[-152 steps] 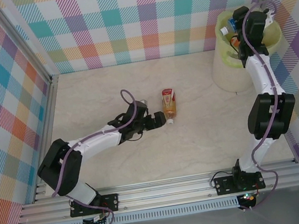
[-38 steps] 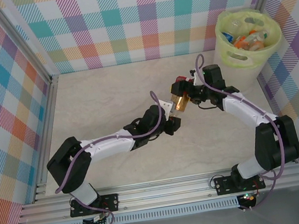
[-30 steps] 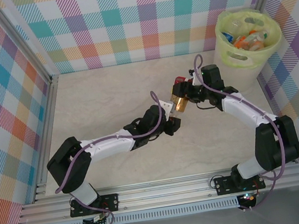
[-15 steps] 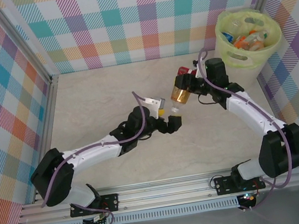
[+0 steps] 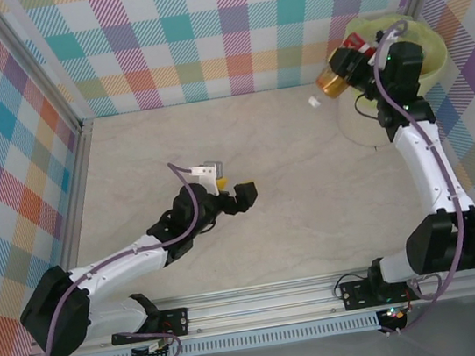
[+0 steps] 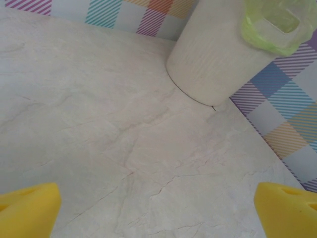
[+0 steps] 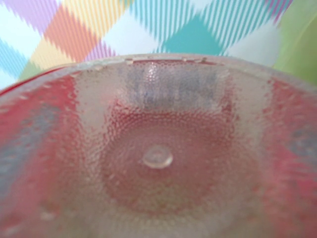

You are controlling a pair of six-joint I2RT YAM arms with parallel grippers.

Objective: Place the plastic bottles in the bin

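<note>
Bottle [image 5: 329,84]: up off the desk [image 5: 309,181], tilted, white cap [image 5: 316,101] pointing to 8 o'clock; amber contents, red label.
Right gripper [image 5: 342,66]: pinching the bottle at its base end, raised at the desk's 1 o'clock corner.
Right wrist view: dimpled bottom of the bottle [image 7: 157,157] close to the lens, reddish and blurred.
Bottle against bin: at the 9 o'clock edge of the bin [image 5: 432,48] in the top view; over the rim or just outside it, not clear.
Bin: standing in the 1 o'clock corner, lime-green bag [image 6: 277,25] folded over the rim, partly covered by the right arm from above.
Left gripper [image 5: 233,193]: spread wide near mid-desk, facing 3 o'clock; yellow fingertips [image 6: 27,208] in the two lower corners of its wrist view, bare desk between them.
Bottle against left gripper: at 1 o'clock from it, well apart.
Left wrist view: whitish wall of the bin at 1 o'clock.
</note>
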